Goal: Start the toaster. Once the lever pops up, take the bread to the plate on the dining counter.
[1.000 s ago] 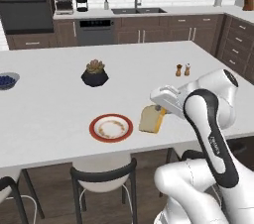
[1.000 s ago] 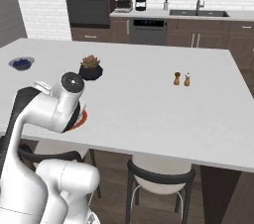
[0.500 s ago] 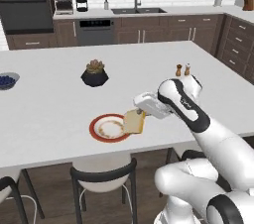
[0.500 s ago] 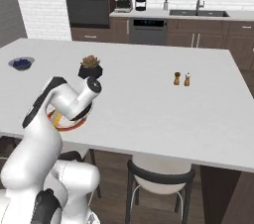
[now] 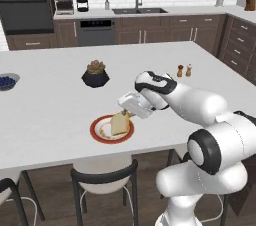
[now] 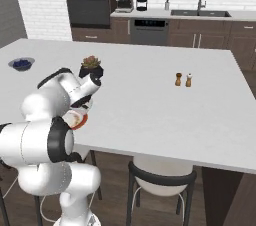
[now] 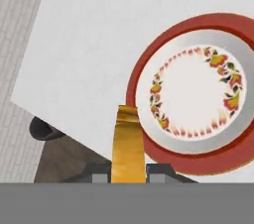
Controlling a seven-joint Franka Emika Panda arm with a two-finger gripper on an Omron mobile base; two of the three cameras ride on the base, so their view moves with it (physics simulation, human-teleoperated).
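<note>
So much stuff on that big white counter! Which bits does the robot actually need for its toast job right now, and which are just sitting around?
Part of the job:
- bread, gripped edge-on by the gripper
- plate, red-rimmed, beneath the bread
- dining counter

Just sitting around:
- potted plant
- bowl of berries
- salt and pepper shakers
- chair

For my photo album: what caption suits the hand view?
Gripper shut on the bread, edge-on above the red-rimmed plate on the dining counter.
</note>
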